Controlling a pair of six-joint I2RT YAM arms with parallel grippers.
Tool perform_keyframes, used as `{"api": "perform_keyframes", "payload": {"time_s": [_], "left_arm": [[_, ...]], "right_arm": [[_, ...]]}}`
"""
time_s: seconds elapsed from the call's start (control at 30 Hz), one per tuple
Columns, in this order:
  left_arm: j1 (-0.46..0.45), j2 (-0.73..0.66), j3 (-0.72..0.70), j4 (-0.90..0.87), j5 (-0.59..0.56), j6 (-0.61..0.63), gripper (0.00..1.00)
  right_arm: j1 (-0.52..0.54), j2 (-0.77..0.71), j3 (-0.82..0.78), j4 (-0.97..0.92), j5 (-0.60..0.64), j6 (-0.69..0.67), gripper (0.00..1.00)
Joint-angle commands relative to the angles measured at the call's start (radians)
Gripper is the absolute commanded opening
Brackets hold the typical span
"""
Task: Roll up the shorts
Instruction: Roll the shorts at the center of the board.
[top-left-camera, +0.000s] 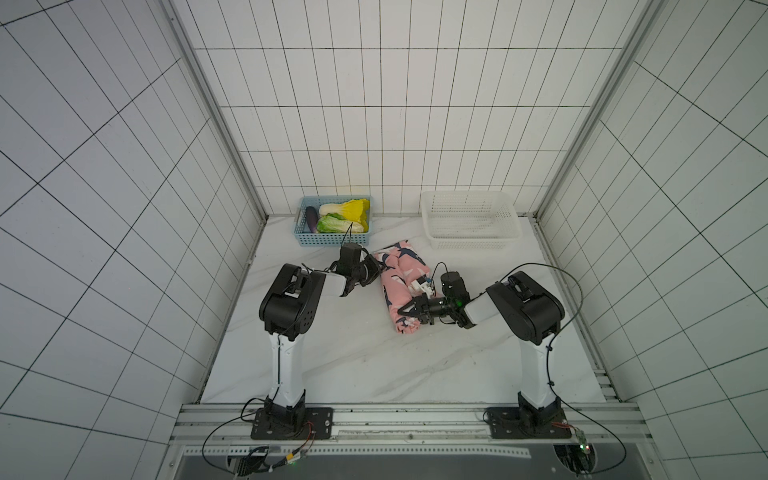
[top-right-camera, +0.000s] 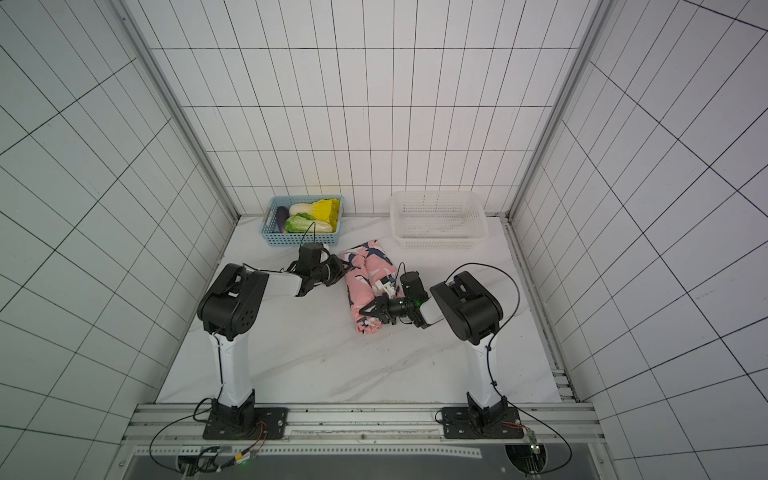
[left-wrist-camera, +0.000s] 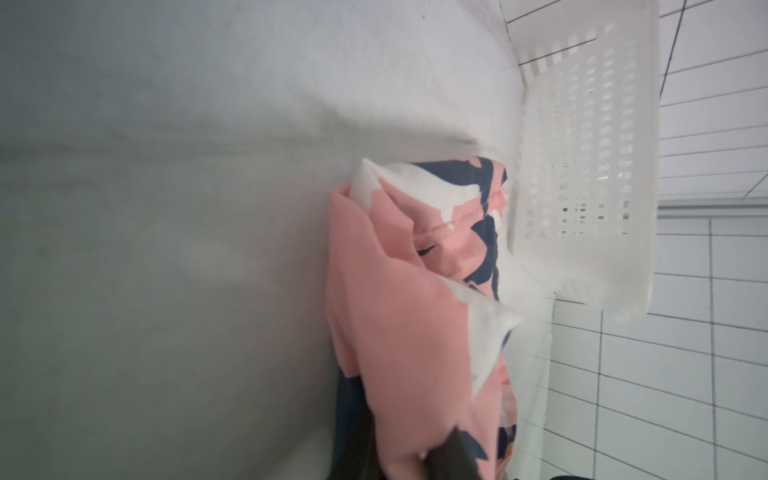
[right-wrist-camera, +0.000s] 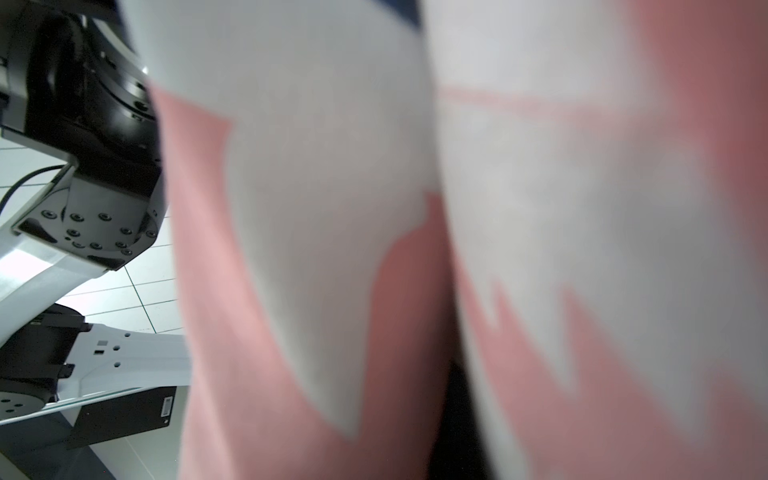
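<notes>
A blue basket is sitting at the far left of the marble table, against the back wall. It is holding an eggplant and leafy cabbages. Just in front of it the left gripper is reaching across to the far left end of the shorts. Its jaws are pressing together on a fold of the pink cloth. In the left wrist view the shorts are running down to the dark fingers and bunching there.

The shorts are lying mid-table as a long, loosely rolled bundle, slanting from near the blue basket toward the robot. In both top views they are sitting between the two grippers.

The right gripper is meeting the bundle's near right side, fingertips over the cloth. I cannot tell whether its jaws are spread or pinching, because blurred pink-and-white cloth is filling the right wrist view. At the far right a white basket is standing near the bundle's far end.
</notes>
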Motion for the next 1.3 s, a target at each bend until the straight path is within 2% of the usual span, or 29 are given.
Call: {"api": "perform_keyframes", "payload": {"time_s": [0.0, 0.03, 0.1, 0.2, 0.3, 0.37, 0.5, 0.63, 0.7, 0.73, 1.03, 1.1, 1.17, 1.23, 1.27], "left_arm": [[-0.009, -0.032, 0.063, -0.148, -0.054, 0.058, 0.0], [-0.013, -0.046, 0.065, -0.165, -0.067, 0.07, 0.0], [-0.021, -0.073, 0.064, -0.213, -0.103, 0.081, 0.0], [-0.037, -0.105, 0.061, -0.276, -0.153, 0.097, 0.0], [-0.06, -0.136, 0.051, -0.33, -0.209, 0.118, 0.0], [-0.068, -0.153, 0.043, -0.351, -0.23, 0.122, 0.0], [-0.076, -0.17, 0.033, -0.413, -0.269, 0.092, 0.0], [-0.079, -0.182, 0.024, -0.446, -0.295, 0.054, 0.0], [-0.078, -0.183, 0.03, -0.469, -0.293, 0.043, 0.0], [-0.079, -0.183, 0.032, -0.476, -0.291, 0.038, 0.0], [-0.07, -0.183, 0.028, -0.484, -0.262, -0.013, 0.0], [-0.068, -0.183, 0.032, -0.485, -0.256, -0.013, 0.0], [-0.066, -0.185, 0.037, -0.494, -0.251, -0.011, 0.0], [-0.063, -0.188, 0.037, -0.493, -0.245, -0.01, 0.0], [-0.058, -0.188, 0.038, -0.491, -0.236, -0.007, 0.0]], "right_arm": [[-0.025, -0.061, 0.024, -0.365, 0.033, -0.191, 0.47], [-0.03, -0.093, 0.055, -0.537, 0.073, -0.29, 0.53], [-0.026, -0.182, 0.145, -0.934, 0.23, -0.491, 0.63], [-0.022, -0.267, 0.251, -1.304, 0.477, -0.654, 0.68], [0.032, -0.34, 0.343, -1.568, 0.796, -0.764, 0.72], [0.095, -0.38, 0.395, -1.651, 0.997, -0.796, 0.74], [0.266, -0.429, 0.465, -1.633, 1.185, -0.836, 0.83], [0.39, -0.393, 0.525, -1.562, 1.279, -0.847, 0.86], [0.455, -0.355, 0.559, -1.53, 1.369, -0.862, 0.86], [0.475, -0.337, 0.567, -1.511, 1.395, -0.866, 0.89], [0.508, -0.182, 0.513, -1.293, 1.421, -0.89, 0.9], [0.508, -0.15, 0.5, -1.274, 1.468, -0.882, 0.89], [0.502, -0.127, 0.494, -1.272, 1.504, -0.876, 0.83], [0.472, -0.12, 0.487, -1.272, 1.418, -0.877, 0.72], [0.445, -0.125, 0.483, -1.27, 1.338, -0.876, 0.56]]}}
